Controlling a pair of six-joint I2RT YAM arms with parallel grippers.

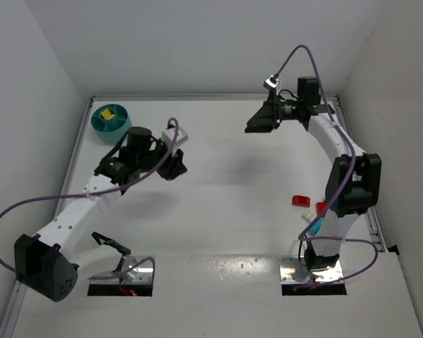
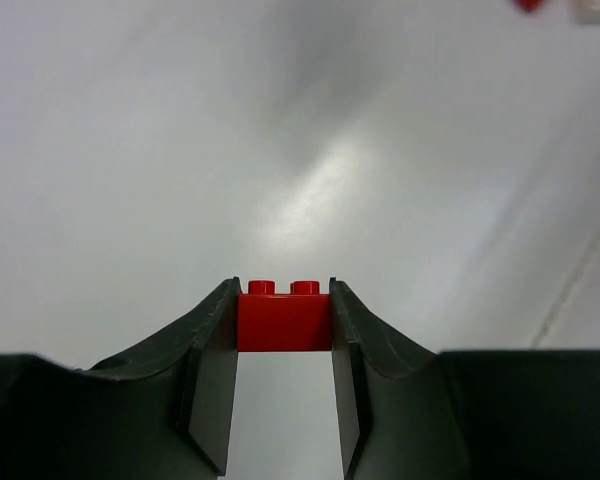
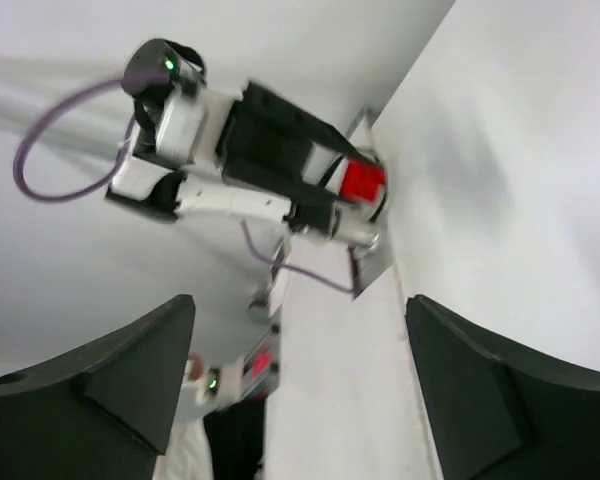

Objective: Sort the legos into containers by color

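White walls close in a pale table (image 1: pixel 225 176), seen from above. At its far left corner sits the teal bowl (image 1: pixel 97 127), with yellow bricks (image 1: pixel 113 114) in one compartment. What the other compartments hold is too small to tell. The left gripper (image 1: pixel 175 163) hangs over the table just right of the bowl, and the right gripper (image 1: pixel 257 121) is raised over the far right side. Loose legos (image 1: pixel 300 201) lie near the right arm: red ones, a cyan one and a pale one.

From the left wrist, that gripper is closed narrowly on a red brick (image 2: pixel 284 322), studs up, pinched at the very tips of the fingers (image 2: pixel 215 340) above bare table.

From the right wrist, the jaws stand wide with nothing between them. Across the table the left arm shows, with a red spot at its end that is likely the held brick.

Such a shallow fingertip hold could let the brick twist or slip on the way to the bowl. Released from too high, it might bounce over the low wall. Released off-centre, it could land among the yellow ones and mix the colours.
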